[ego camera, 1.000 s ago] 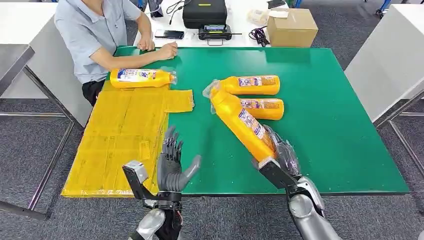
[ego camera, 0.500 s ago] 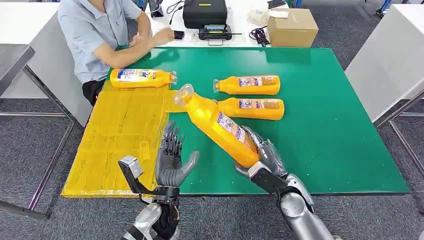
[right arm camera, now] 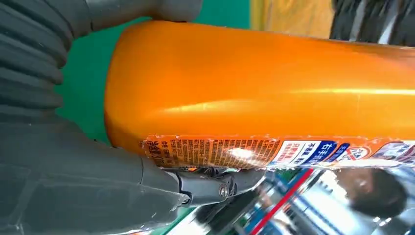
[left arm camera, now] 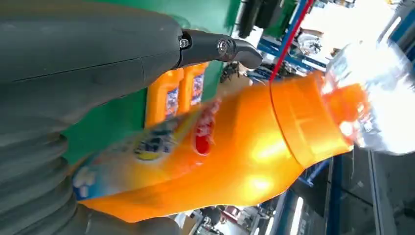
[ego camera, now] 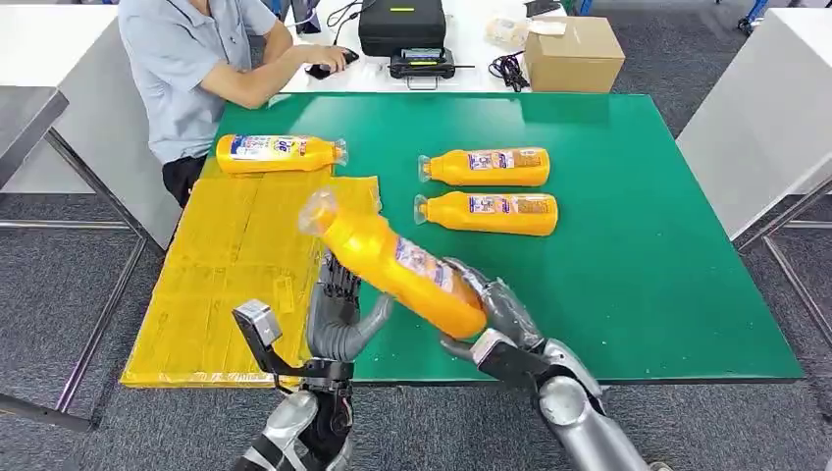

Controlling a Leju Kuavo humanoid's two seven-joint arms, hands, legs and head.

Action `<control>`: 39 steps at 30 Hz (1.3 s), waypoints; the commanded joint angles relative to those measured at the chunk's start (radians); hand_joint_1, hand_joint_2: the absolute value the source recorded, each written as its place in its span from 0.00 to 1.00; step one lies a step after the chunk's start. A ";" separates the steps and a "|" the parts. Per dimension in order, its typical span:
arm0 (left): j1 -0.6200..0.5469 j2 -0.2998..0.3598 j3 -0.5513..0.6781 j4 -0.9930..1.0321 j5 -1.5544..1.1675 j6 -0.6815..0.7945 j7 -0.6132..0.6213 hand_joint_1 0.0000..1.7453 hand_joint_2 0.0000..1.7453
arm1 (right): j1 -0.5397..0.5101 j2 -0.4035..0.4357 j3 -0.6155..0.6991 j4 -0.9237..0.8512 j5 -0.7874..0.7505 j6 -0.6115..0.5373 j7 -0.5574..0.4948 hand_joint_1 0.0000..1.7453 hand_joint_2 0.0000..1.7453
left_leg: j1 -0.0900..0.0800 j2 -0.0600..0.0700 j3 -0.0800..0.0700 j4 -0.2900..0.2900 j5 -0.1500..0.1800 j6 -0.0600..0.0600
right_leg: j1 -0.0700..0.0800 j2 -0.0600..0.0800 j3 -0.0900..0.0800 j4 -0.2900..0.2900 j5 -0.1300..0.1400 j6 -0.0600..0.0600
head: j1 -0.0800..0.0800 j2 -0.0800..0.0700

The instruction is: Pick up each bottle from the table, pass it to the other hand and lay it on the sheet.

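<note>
Gripping the base end of an orange bottle (ego camera: pixel 392 263), the robot's right hand (ego camera: pixel 495 312) is holding it tilted in the air over the near edge of the green table (ego camera: pixel 638 255), its clear cap pointing toward 10 o'clock, out over the yellow sheet (ego camera: pixel 235 265). The left hand (ego camera: pixel 338 314) is waiting upright just beneath the bottle's shoulder, fingers spread and thumb out, with nothing in it; the left wrist view shows the bottle close against that hand, though whether it is touching cannot be told.

By the look of it, the handover is under way but not completed. One bottle on the sheet (ego camera: pixel 280 153) is lying at the sheet's far edge, at about 11 o'clock from the hands, so one looks delivered. Two more are waiting on the table, lying side by side at 1 o'clock: the far bottle (ego camera: pixel 486 167) and the near bottle (ego camera: pixel 488 213).

The bottles are glossy, smooth plastic, tapering to a shoulder under a transparent cap, each wearing a printed blue-and-white label. The sheet is creased and slightly wrinkled; the table surface is flat and matte. A person (ego camera: pixel 196 69) is sitting at the far left corner.
</note>
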 commanded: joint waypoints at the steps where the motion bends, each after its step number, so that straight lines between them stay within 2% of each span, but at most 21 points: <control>1: -0.063 0.001 0.036 0.095 0.012 -0.035 0.024 0.00 1.00 | -0.064 0.009 0.094 0.055 0.003 0.015 -0.024 1.00 1.00 | 0.001 0.003 0.004 0.000 -0.001 -0.002 | 0.001 0.003 0.003 -0.001 0.000 -0.002 | 0.000 0.000; 19: -0.065 0.000 0.052 0.091 0.029 -0.047 0.035 0.00 1.00 | -0.064 0.012 0.106 0.047 0.005 0.016 -0.025 1.00 1.00 | 0.001 0.003 0.004 0.000 -0.002 -0.002 | 0.001 0.002 0.004 -0.001 -0.001 -0.003 | 0.000 0.000; 29: -0.041 0.015 0.052 0.022 0.106 -0.191 0.083 0.00 1.00 | -0.079 0.026 0.118 0.105 0.004 0.026 -0.037 1.00 1.00 | 0.001 0.003 0.004 0.000 -0.002 -0.002 | 0.001 0.003 0.003 -0.001 0.000 -0.002 | 0.000 0.000; 30: -0.041 0.016 0.051 0.022 0.107 -0.199 0.081 0.05 1.00 | -0.079 0.027 0.118 0.106 0.003 0.026 -0.037 1.00 1.00 | 0.001 0.004 0.005 0.000 -0.002 -0.002 | 0.001 0.003 0.004 0.000 -0.001 -0.003 | 0.000 0.000; 31: -0.039 0.017 0.052 0.020 0.106 -0.212 0.075 0.88 1.00 | -0.081 0.030 0.114 0.111 0.003 0.025 -0.038 1.00 1.00 | 0.001 0.003 0.004 0.000 -0.002 -0.002 | 0.001 0.002 0.003 0.000 -0.001 -0.003 | 0.000 0.000; 32: -0.034 0.026 0.046 0.011 0.128 -0.272 0.079 1.00 1.00 | -0.080 0.033 0.106 0.126 0.003 0.024 -0.031 0.90 1.00 | 0.001 0.003 0.003 -0.001 -0.001 -0.002 | 0.001 0.002 0.002 0.000 0.000 -0.002 | 0.000 0.000; 33: -0.027 0.028 0.047 0.005 0.132 -0.284 0.083 1.00 1.00 | -0.080 0.032 0.103 0.139 0.006 0.024 -0.033 0.91 1.00 | 0.001 0.004 0.005 0.000 -0.002 -0.002 | 0.002 0.004 0.004 -0.001 -0.001 -0.003 | 0.000 0.000; 36: -0.013 0.033 0.052 -0.006 0.171 -0.338 0.122 1.00 1.00 | -0.076 0.037 0.084 0.166 0.001 0.025 -0.035 0.85 1.00 | 0.001 0.003 0.005 -0.001 -0.001 -0.002 | 0.001 0.002 0.004 -0.001 0.000 -0.002 | 0.000 0.000; 39: -0.006 0.044 0.041 -0.006 0.197 -0.406 0.157 1.00 1.00 | -0.071 0.042 0.071 0.187 -0.005 0.035 -0.046 0.85 1.00 | 0.001 0.002 0.004 -0.001 -0.001 -0.002 | 0.001 0.002 0.004 -0.001 0.000 -0.002 | 0.000 0.000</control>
